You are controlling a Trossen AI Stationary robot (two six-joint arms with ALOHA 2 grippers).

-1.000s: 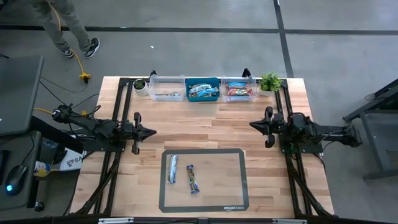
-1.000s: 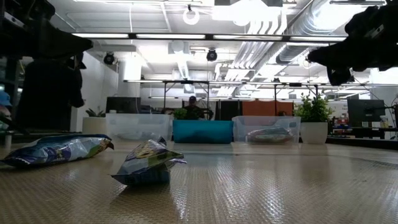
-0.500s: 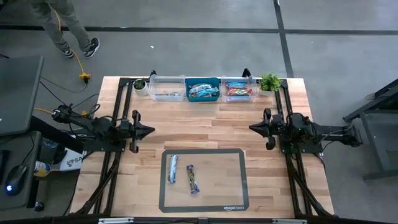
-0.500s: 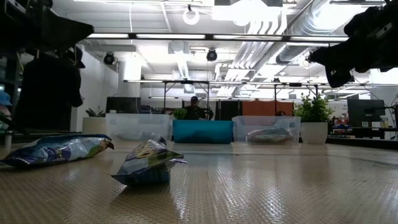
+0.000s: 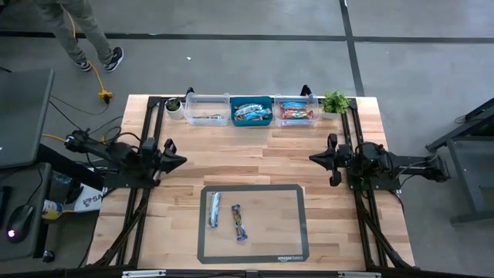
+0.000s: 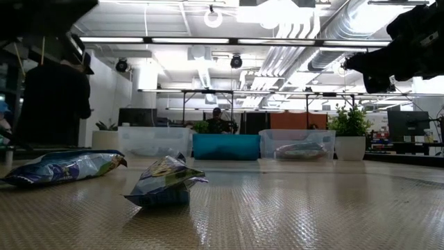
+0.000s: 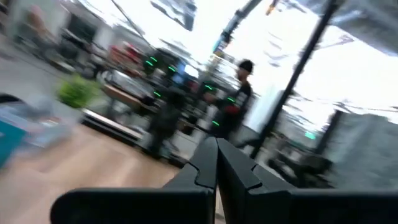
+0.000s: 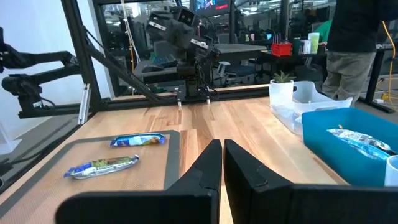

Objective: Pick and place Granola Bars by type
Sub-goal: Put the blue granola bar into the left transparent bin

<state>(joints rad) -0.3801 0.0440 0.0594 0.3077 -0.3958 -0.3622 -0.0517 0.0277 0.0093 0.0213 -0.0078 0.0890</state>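
Two granola bars lie flat on the dark mat (image 5: 293, 232): a light-blue one (image 5: 214, 209) and a blue one with green and yellow print (image 5: 238, 222). The low view shows both bars, the light-blue (image 6: 66, 167) and the printed one (image 6: 165, 182); so does the right wrist view, light-blue (image 8: 138, 140) and printed (image 8: 102, 165). My left gripper (image 5: 184, 161) is shut and empty, raised over the table's left side with its tip tilted up (image 7: 216, 144). My right gripper (image 5: 312, 157) is also shut and empty, pointing level over the right side (image 8: 222, 146).
Three bins stand in a row at the far edge: a clear one (image 5: 207, 110), a blue one (image 5: 252, 112) and a clear one (image 5: 297, 110), each with bars inside. Small potted plants (image 5: 335, 101) flank them. A person stands beyond the table's far left corner (image 5: 77, 31).
My left gripper has risen a little, tipped its tip upward and rolled about its own axis, drawing slightly back toward the table's left edge; it stays shut. The bars have not moved.
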